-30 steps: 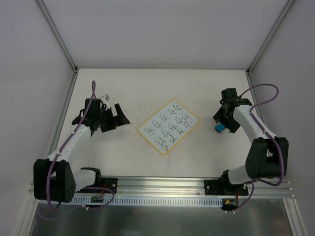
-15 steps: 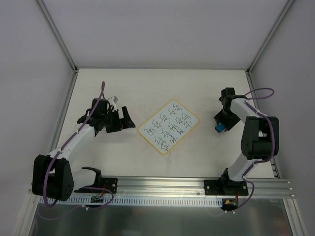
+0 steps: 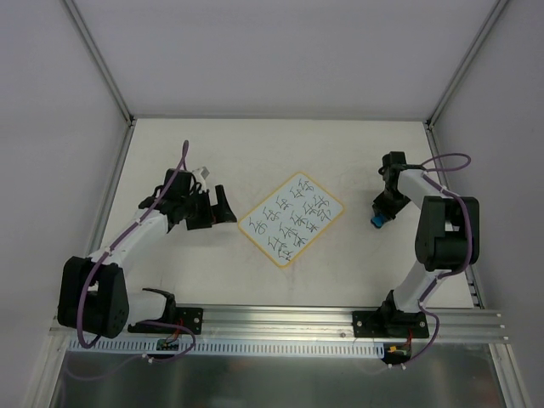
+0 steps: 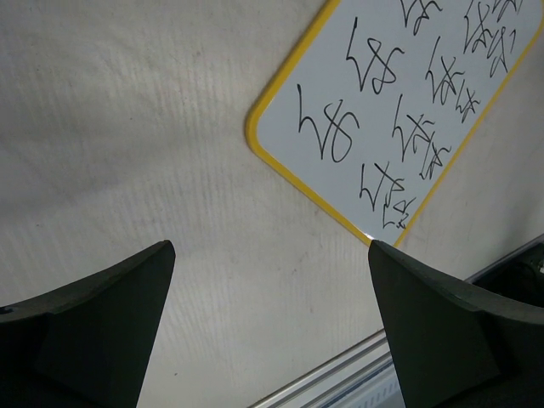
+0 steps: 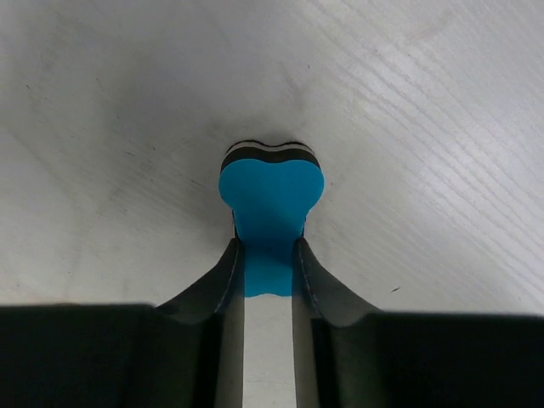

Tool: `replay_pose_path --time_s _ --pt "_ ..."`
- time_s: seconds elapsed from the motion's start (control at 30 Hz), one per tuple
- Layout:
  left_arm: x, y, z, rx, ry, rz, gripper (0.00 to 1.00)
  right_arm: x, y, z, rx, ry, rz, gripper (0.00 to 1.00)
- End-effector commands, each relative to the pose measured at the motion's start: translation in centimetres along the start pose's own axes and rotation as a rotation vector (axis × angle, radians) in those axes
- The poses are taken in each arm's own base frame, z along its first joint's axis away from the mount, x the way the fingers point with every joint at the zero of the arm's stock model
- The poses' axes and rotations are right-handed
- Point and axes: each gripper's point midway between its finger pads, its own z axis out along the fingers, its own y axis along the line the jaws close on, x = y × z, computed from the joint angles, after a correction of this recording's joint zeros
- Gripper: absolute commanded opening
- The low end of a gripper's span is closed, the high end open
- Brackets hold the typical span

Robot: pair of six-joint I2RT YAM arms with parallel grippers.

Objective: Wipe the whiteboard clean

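The whiteboard (image 3: pixel 291 218) lies tilted in the middle of the table, yellow-edged and covered with dark scribbles; its near corner (image 4: pixel 399 110) fills the upper right of the left wrist view. My left gripper (image 3: pixel 218 207) hangs wide open just left of the board, nothing between its fingers (image 4: pixel 102 314). At the right side of the table, my right gripper (image 3: pixel 379 214) is shut on the blue eraser (image 5: pixel 270 204), which bulges out past the squeezing fingertips and rests on the tabletop.
An aluminium rail (image 3: pixel 280 319) runs along the near edge between the arm bases. Grey walls and a metal frame (image 3: pixel 102 64) enclose the table at the back and sides.
My right gripper's jaws have closed on the blue eraser. The left gripper has drifted right, nearer the whiteboard, staying open.
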Motion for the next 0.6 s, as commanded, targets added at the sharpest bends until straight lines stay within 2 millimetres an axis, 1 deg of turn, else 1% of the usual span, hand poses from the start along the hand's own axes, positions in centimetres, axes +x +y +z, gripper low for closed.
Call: replay_pose_path --time_s 0.0,0.03,0.1,0.13,0.2,0.27,0.3,0.33,0.37,0.43,0.47,0.57 --pt "-1.3 -1.5 0.0 0.015 -0.021 0.051 0.99 -0.9 0.3 -0.6 -0.02 -0.024 0.01 0.17" --pt "-1.3 -1.7 0.1 0.014 -0.019 0.055 0.99 -1.1 0.3 -1.0 -0.028 -0.037 -0.004 0.1" --pt "-1.3 -1.7 0.8 -0.011 -0.007 0.052 0.99 -1.3 0.4 -1.5 -0.04 -0.05 -0.03 0.04" --pt "-1.3 -1.9 1.3 -0.019 0.005 0.053 0.99 -1.3 0.8 -2.2 -0.059 -0.066 -0.067 0.0" --pt "-1.4 -1.6 1.8 -0.055 0.005 0.058 0.99 -1.1 1.4 -3.1 -0.081 -0.09 -0.116 0.0" --pt "-1.7 -1.6 2.6 -0.087 0.009 0.064 0.95 -0.8 2.3 -4.5 -0.121 -0.124 -0.189 0.0" --pt "-1.6 -1.6 3.0 -0.101 0.014 0.074 0.94 -0.2 3.3 -5.4 -0.147 -0.141 -0.238 0.0" --pt "-1.8 -1.3 3.4 -0.126 0.01 0.077 0.91 0.1 3.8 -6.0 -0.165 -0.152 -0.269 0.0" --pt "-2.0 -1.1 3.9 -0.145 0.017 0.07 0.89 0.9 5.0 -7.0 -0.203 -0.17 -0.319 0.0" --pt "-2.1 -0.8 4.7 -0.177 0.021 0.075 0.86 1.5 6.2 -8.4 -0.242 -0.198 -0.39 0.0" --pt "-2.2 -0.6 5.3 -0.191 0.033 0.077 0.83 2.6 7.2 -9.2 -0.273 -0.206 -0.435 0.0" --pt "-2.0 -0.3 6.6 -0.219 0.061 0.09 0.76 3.9 8.7 -10.9 -0.331 -0.234 -0.507 0.0"
